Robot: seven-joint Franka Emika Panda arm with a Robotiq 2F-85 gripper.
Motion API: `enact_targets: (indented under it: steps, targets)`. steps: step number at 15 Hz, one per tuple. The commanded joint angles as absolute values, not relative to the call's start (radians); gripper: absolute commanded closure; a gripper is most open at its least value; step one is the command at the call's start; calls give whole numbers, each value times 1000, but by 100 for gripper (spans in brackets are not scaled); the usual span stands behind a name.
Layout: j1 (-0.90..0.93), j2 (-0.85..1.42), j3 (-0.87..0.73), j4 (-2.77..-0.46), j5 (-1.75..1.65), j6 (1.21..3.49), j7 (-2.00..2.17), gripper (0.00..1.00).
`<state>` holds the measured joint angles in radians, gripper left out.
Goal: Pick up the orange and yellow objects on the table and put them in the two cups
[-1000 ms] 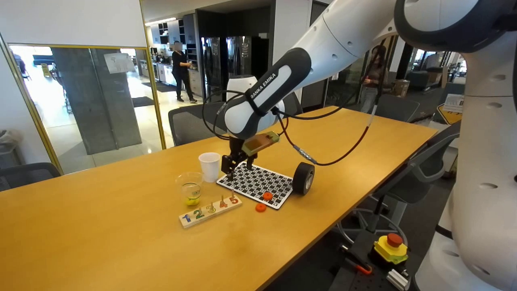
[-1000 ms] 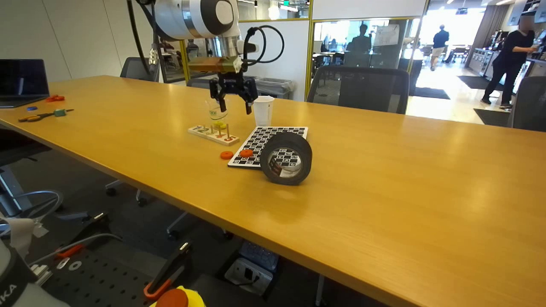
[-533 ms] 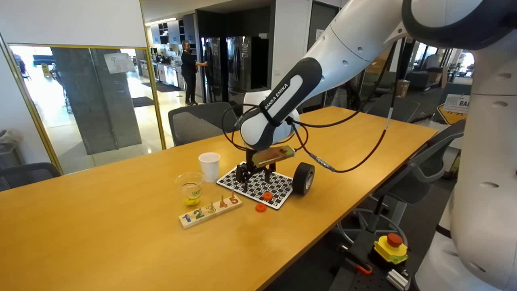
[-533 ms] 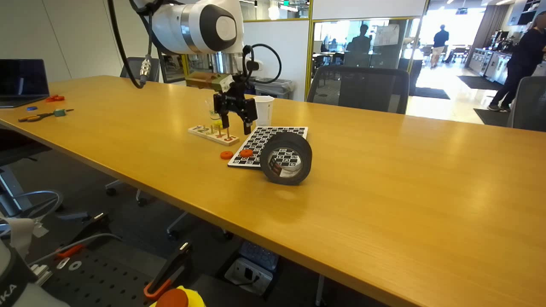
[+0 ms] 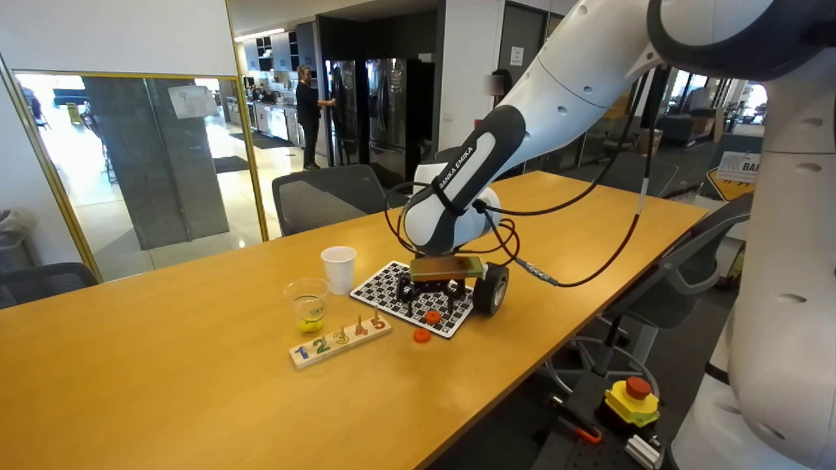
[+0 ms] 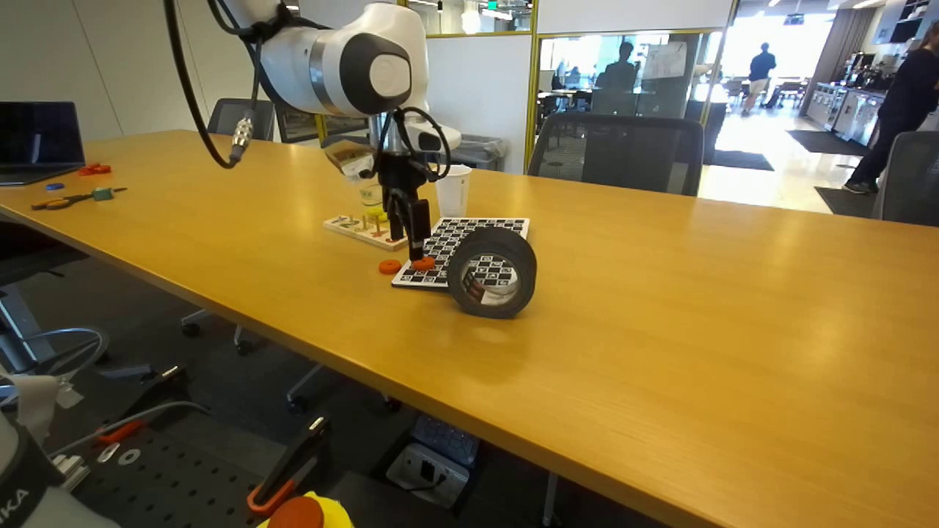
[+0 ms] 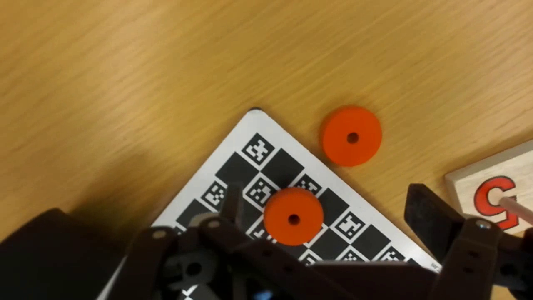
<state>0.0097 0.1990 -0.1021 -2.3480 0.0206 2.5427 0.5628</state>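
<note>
Two orange discs with centre holes show in all views. An orange disc (image 7: 291,204) lies on the checkered board; another orange disc (image 7: 352,152) rests on the table (image 5: 215,391) just off the board's edge. Yellow pieces (image 5: 309,324) sit at the bottom of a clear cup (image 5: 305,294). Beside it stands a white cup (image 5: 339,269); I cannot see into it. Above the board corner my gripper (image 7: 327,198) hangs pointing down, open and holding nothing. In the wrist view the disc on the board appears between its fingers, closer to the left one.
The checkered board (image 5: 385,294) lies under the gripper. A black tape roll (image 6: 493,273) stands on its rim at the board's edge. A numbered peg board (image 5: 339,341) lies close to the clear cup. Pliers (image 6: 70,200) and a laptop (image 6: 37,143) are farther along the table.
My gripper has come down and across the board, away from the white cup, toward the orange discs, and has turned about its vertical axis. It has stayed open. Discs and cups have not moved.
</note>
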Motion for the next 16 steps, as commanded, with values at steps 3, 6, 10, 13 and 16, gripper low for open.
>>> enact_targets:
  steps: [3,6,10,13,16]
  targets:
    - [17,181,-127,-2379,51,2587,771,0]
    - [17,195,-133,-2361,34,2588,845,0]
    - [25,223,-142,-2337,-7,2590,933,0]
    - [22,244,-142,-2325,-11,2586,962,0]
    - [23,265,-144,-2309,-11,2581,975,0]
